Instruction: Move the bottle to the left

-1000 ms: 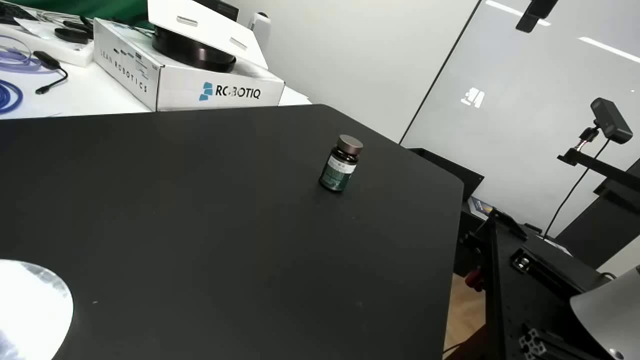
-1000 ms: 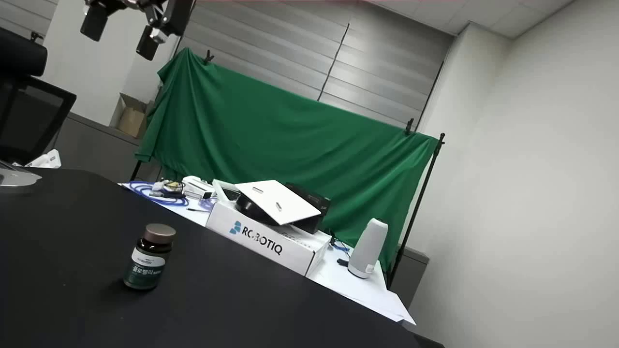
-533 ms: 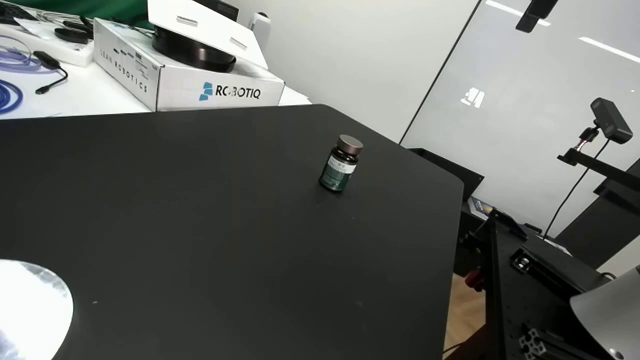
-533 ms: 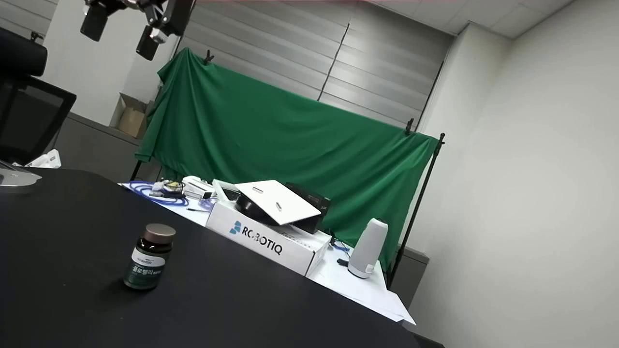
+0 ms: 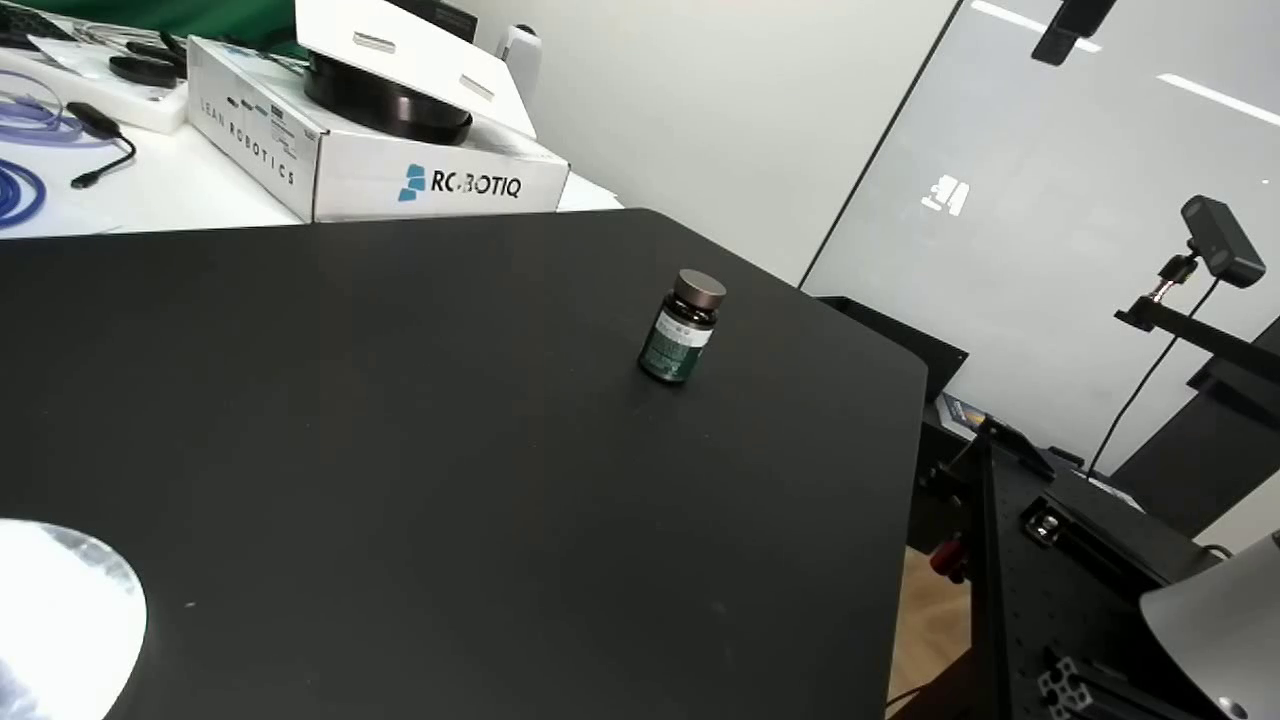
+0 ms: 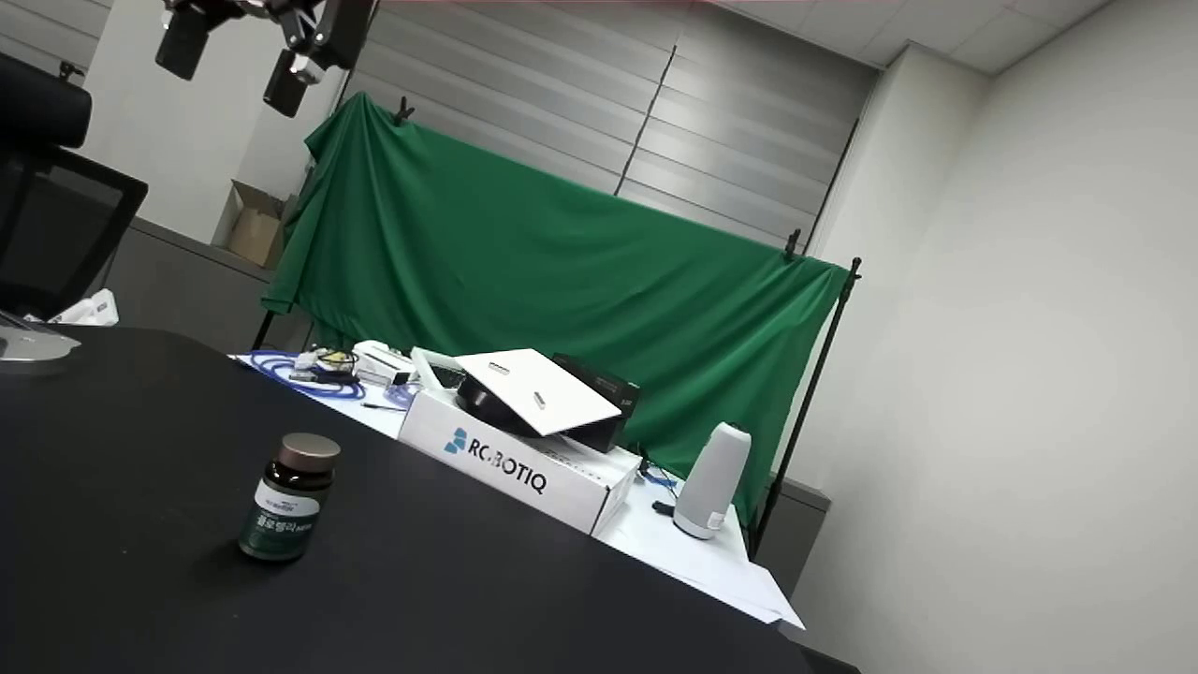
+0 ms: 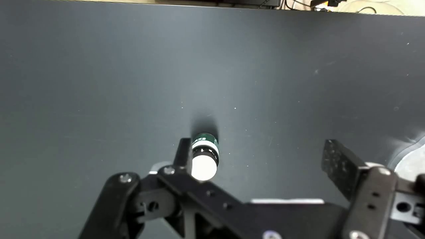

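Observation:
The small dark green bottle with a brown cap and pale label band stands upright on the black table. It also stands near the front in an exterior view. My gripper hangs high above the table at the top left there, fingers apart. In the wrist view my gripper is wide open with nothing between its pads. The bottle shows far below, beside the inner side of the left finger, which hides a sliver of its left edge.
A white Robotiq box with a tilted white plate on it stands on a white table behind. A bright white rounded object lies at the table's near left, also at the wrist view's right edge. A camera stands at the right.

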You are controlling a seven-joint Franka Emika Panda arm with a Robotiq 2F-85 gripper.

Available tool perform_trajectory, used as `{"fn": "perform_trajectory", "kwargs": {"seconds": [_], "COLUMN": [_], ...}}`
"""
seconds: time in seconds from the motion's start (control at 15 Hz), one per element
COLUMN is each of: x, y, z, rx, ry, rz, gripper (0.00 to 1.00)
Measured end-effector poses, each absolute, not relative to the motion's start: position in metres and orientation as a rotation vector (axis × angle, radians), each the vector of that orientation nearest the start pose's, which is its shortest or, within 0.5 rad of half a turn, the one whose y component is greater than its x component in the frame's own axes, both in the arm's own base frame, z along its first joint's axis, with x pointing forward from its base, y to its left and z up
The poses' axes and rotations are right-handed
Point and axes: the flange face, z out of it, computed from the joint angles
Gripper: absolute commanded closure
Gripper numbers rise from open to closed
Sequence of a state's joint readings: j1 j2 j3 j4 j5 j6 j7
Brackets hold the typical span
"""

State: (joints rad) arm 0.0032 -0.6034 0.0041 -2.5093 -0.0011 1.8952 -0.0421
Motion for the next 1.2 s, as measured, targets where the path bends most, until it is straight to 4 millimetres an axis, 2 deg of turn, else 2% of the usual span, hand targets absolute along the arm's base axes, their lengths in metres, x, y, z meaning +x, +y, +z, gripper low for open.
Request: {"fn": "perform_trajectory", "kwargs": {"seconds": [0.47, 0.6, 0.87, 1.2], "x": [0.367, 0.378, 0.432, 0.505], "y": [0.003, 0.004, 0.001, -0.005], "z": [0.483, 0.478, 0.446, 0.397], "rx": [-3.148, -3.160, -3.157, -3.116], "ry": [-0.082, -0.105, -0.122, -0.113], "rz": [0.008, -0.027, -0.085, -0.031], "gripper": [0.00, 0.00, 0.00, 0.00]}}
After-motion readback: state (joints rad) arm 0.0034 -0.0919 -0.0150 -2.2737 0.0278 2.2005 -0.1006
